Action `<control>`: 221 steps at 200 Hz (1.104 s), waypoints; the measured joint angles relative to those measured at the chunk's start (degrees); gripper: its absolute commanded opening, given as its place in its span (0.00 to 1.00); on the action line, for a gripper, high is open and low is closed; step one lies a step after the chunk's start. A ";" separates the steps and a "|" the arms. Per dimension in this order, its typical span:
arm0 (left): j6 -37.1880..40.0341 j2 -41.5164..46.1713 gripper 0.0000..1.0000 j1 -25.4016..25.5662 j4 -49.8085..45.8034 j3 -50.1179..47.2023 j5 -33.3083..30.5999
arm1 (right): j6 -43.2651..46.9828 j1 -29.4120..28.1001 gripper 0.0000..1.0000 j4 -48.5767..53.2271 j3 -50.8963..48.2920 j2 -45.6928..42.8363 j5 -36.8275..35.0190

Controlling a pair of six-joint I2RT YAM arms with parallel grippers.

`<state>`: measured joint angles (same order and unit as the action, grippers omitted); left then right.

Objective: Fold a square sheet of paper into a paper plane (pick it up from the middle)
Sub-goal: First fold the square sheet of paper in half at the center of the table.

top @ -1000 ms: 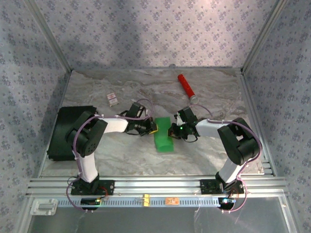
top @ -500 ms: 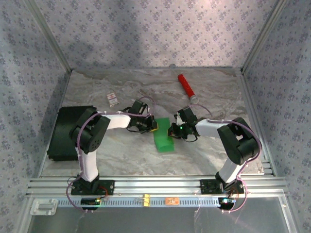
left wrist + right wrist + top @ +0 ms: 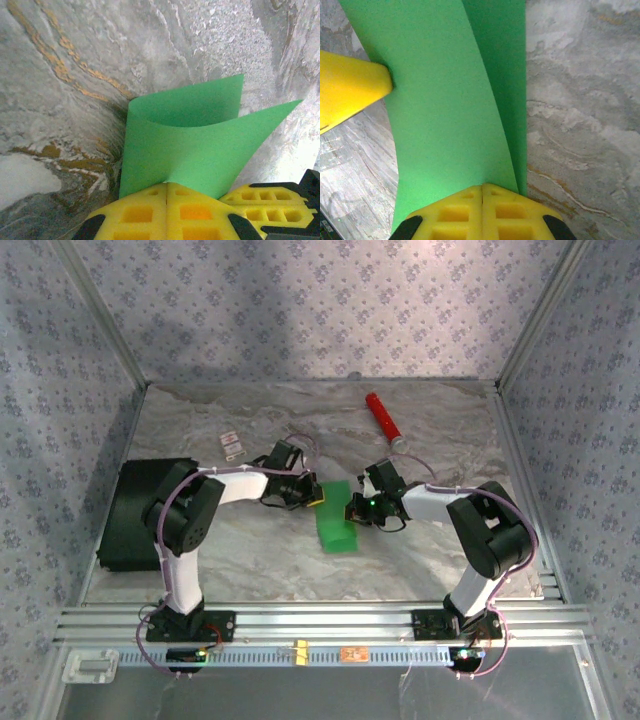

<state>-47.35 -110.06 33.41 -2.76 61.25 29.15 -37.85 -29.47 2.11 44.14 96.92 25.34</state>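
From above, the left gripper [image 3: 314, 498] sits a touch farther from us than a second ago, its wrist turned slightly, while the right gripper [image 3: 352, 508] holds the same spot as before. Between them, in the middle of the table [image 3: 430, 550], the square sheet of paper [image 3: 336, 525] curls into a loose green roll, its near end resting on the marble. We read that small left-hand shift as working the fold over. No crease is pressed yet, so the plane is at an early stage.

The one container-like thing is the black flat box [image 3: 135, 510] at the left edge, well apart from the paper. We cannot tell whether it holds anything. The red cylinder [image 3: 382, 417] lies near the back edge, a little right of centre.

Over to the left wrist: the left gripper [image 3: 167, 187] has its yellow pads together, clamped on the paper's [image 3: 195, 145] edge, and the sheet bows up in a curve.

Now the right wrist: the right gripper [image 3: 482, 189] is likewise closed on the paper [image 3: 445, 100], with two layers running away from it and a yellow pad of the left gripper touching the sheet's left side
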 measured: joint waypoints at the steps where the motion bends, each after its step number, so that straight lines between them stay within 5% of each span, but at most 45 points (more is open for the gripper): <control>1: 0.00 0.00 0.03 -0.02 -0.02 0.00 0.00 | 0.02 0.00 0.01 0.00 0.00 0.00 0.00; 221: 1.07 -1.07 0.04 -0.94 -1.53 2.93 -0.26 | 1.92 0.00 0.01 -0.02 0.00 0.00 0.00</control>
<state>-46.28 -111.13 32.47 -4.29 64.18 28.88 -35.92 -29.47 2.09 44.14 96.92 25.34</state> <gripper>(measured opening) 0.044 0.053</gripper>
